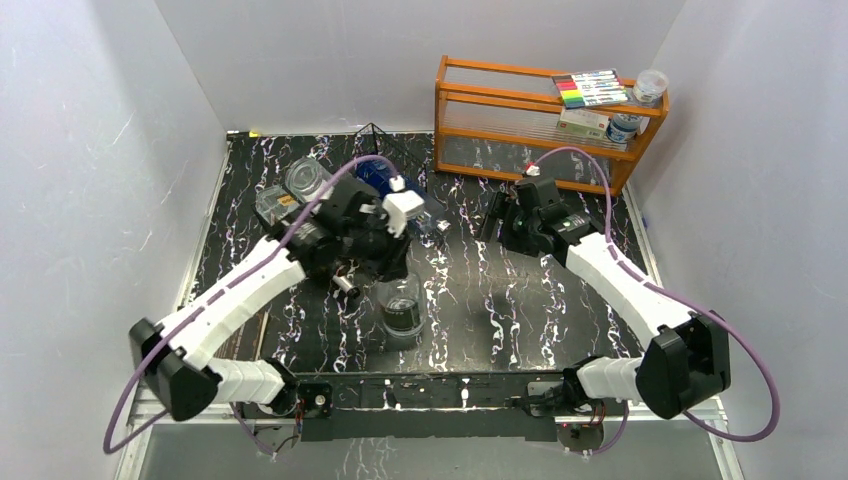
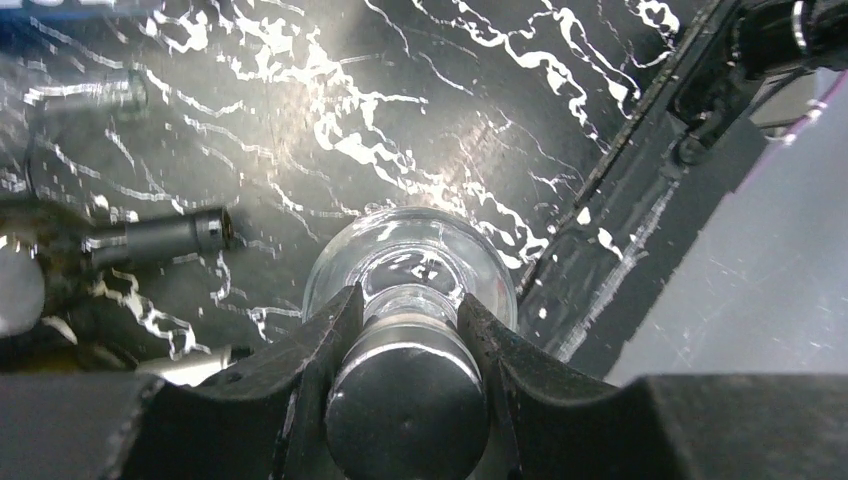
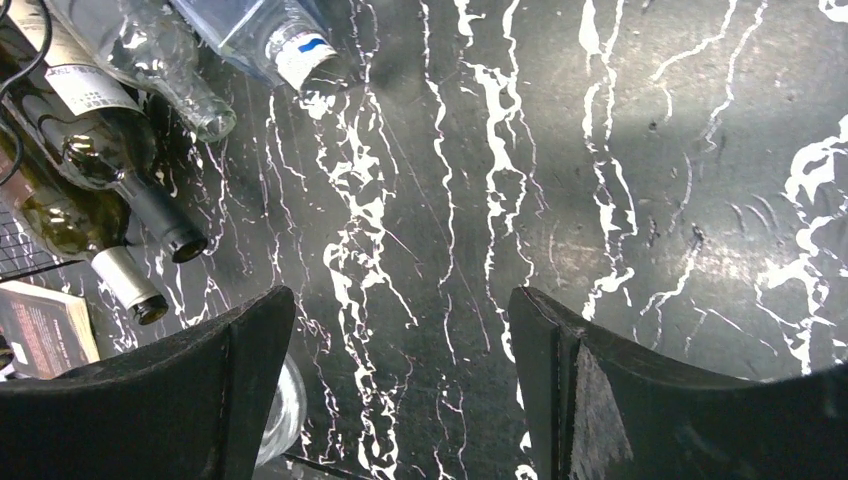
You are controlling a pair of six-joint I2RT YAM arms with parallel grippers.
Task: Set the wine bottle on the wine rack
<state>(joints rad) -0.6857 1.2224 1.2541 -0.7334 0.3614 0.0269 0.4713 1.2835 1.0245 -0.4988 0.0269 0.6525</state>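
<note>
**A:** What are the arms made of?

**B:** The left arm [image 1: 240,290] has white shell links and black joint housings. A lilac cable [image 1: 110,430] loops out at seven o'clock. The right arm [image 1: 620,275] matches it, with its own lilac cable [image 1: 773,395] at four o'clock.

**A:** And the right gripper [image 3: 400,300]?

**B:** It has matte black, wedge-shaped fingers [image 3: 200,400]. The white block [image 1: 405,208] on the left wrist is possibly a camera housing.

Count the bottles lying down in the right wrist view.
4, all at the left: white-capped bottle at top, clear bottle beside it, dark-necked bottle, silver-capped bottle lowest. More may be hidden.
</note>
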